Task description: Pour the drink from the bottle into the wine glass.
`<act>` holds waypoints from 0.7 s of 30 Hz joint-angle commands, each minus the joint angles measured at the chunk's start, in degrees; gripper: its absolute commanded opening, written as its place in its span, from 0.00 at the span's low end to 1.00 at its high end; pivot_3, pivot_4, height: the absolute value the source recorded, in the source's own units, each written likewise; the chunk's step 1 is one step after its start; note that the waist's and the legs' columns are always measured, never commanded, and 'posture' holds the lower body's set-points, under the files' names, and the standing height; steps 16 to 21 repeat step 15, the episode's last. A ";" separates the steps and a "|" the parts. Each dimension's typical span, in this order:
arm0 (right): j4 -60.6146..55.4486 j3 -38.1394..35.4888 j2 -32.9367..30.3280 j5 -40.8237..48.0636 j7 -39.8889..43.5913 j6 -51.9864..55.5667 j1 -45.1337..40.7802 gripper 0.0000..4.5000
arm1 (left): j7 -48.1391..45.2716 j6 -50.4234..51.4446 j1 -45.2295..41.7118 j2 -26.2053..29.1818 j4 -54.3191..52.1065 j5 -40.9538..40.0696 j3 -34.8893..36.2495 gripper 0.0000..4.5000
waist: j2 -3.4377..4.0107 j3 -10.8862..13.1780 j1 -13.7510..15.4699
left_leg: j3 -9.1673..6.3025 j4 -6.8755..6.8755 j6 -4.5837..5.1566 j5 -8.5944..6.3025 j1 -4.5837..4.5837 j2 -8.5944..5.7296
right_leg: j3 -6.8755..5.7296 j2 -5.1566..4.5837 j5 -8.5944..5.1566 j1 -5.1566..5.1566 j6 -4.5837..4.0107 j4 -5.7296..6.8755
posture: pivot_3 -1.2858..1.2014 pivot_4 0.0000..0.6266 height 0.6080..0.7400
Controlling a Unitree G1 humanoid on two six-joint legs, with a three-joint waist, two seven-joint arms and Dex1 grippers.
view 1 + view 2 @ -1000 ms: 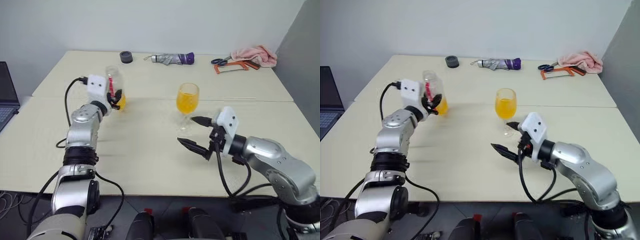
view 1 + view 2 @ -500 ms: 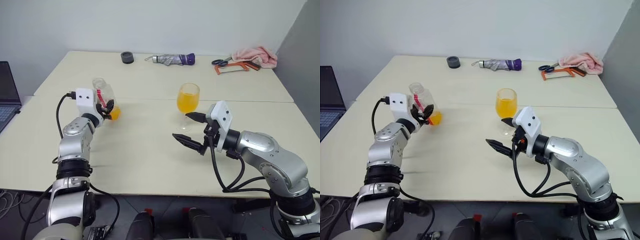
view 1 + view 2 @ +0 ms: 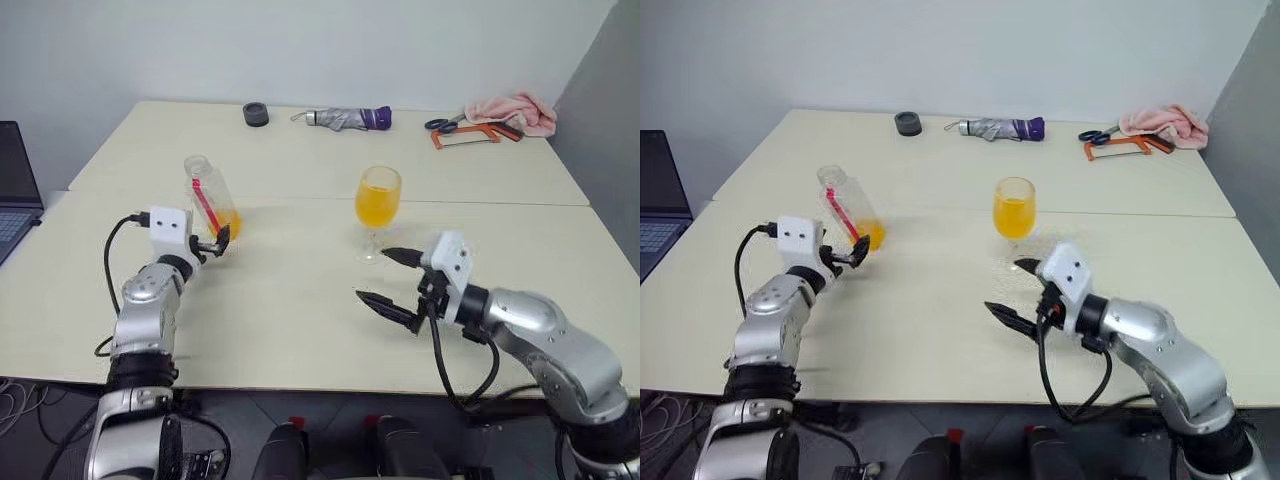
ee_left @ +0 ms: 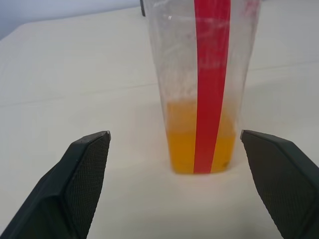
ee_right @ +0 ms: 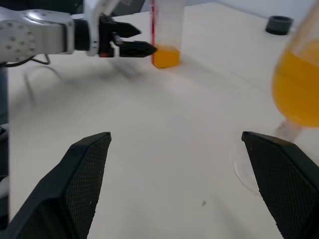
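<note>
Both jaws of the left gripper (image 3: 217, 243) stand wide, the bottle (image 3: 208, 197) just ahead, untouched.

Bright even light, soft faint shadows, slightly blurred wrist views.

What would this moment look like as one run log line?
left gripper: open, off bottle | right gripper: open | wine glass: filled

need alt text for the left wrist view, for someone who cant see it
A clear plastic bottle with a vertical red label strip stands on a pale table, a little orange drink in its bottom. The left gripper is open, its two black fingers on either side of the bottle, not touching it.
</note>
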 commanded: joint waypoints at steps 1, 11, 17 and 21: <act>7.11 -4.08 4.31 -6.21 -4.57 -13.81 5.13 1.00 | 4.02 -1.87 3.97 -0.73 -7.65 0.68 2.07 0.99 | -0.01 -0.01 0.00 | 0.00 0.00 0.00 0.00 0.02 0.02 | 0.01 0.00 0.00 0.01 0.00 0.00 | 0.52 0.24 1.00; 31.02 -15.18 15.34 -11.16 -15.28 -34.48 5.09 1.00 | 5.57 0.82 12.33 -5.39 -18.67 -2.13 2.30 0.99 | -0.01 -0.01 -0.06 | 0.30 -0.15 -0.01 0.01 0.24 -0.03 | 0.25 0.08 0.02 0.04 0.04 0.01 | 0.52 0.24 1.00; 34.42 -15.47 15.09 -11.94 -14.87 -36.02 2.73 1.00 | 5.21 -0.72 13.12 -5.82 -19.64 -2.05 2.08 0.99 | -0.01 -0.01 -0.12 | 0.37 -0.27 -0.02 0.01 0.34 -0.06 | 0.30 0.12 0.02 0.04 0.03 0.01 | 0.52 0.24 1.00; 34.42 -15.47 15.09 -11.94 -14.87 -36.02 2.73 1.00 | 5.21 -0.72 13.12 -5.82 -19.64 -2.05 2.08 0.99 | -0.01 -0.01 -0.12 | 0.37 -0.27 -0.02 0.01 0.34 -0.06 | 0.30 0.12 0.02 0.04 0.03 0.01 | 0.52 0.24 1.00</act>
